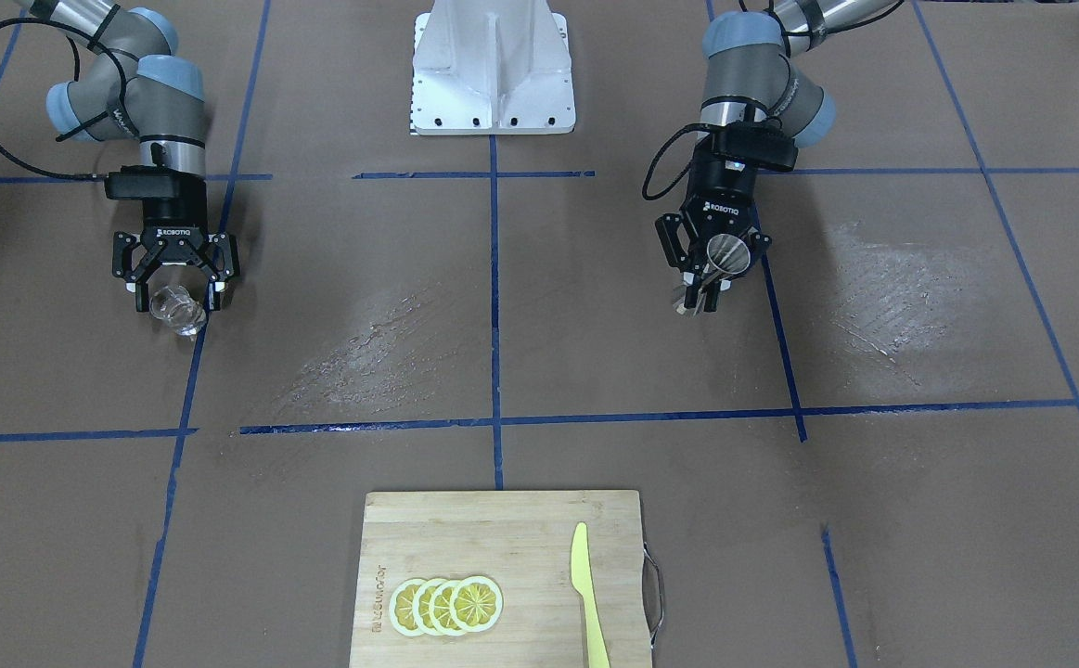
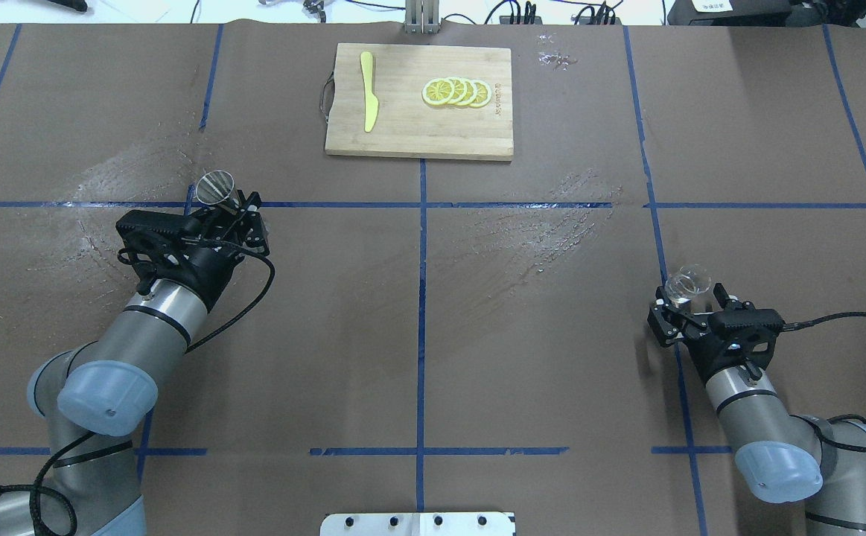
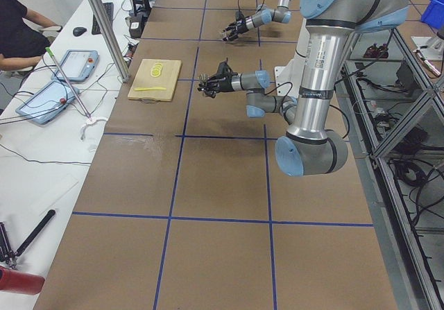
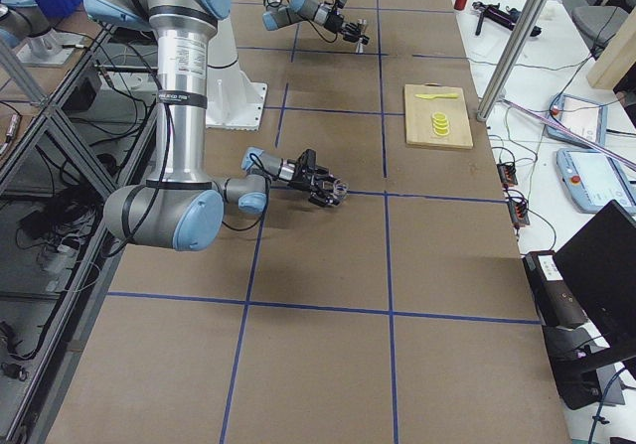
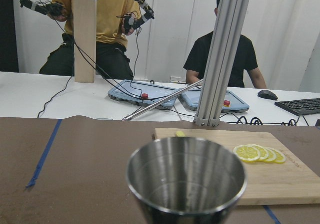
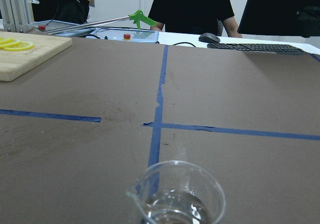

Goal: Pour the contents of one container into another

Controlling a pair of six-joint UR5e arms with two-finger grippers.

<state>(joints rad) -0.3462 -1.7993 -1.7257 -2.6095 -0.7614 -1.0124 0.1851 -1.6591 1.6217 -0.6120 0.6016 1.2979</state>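
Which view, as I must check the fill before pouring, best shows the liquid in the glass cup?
The right wrist-mounted view: it looks closely into the glass cup, with clear liquid at its bottom. The overhead and front-facing views show it small in the right gripper, contents unclear; the side views show it tiny.

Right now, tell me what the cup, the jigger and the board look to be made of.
The cup: clear, colourless glass by the look, though clear plastic cannot be ruled out; the table shows through its wall. The jigger: metal, likely stainless steel, brushed grey with soft reflections inside. The board: pale wood, possibly bamboo, matt, with lengthwise grain.
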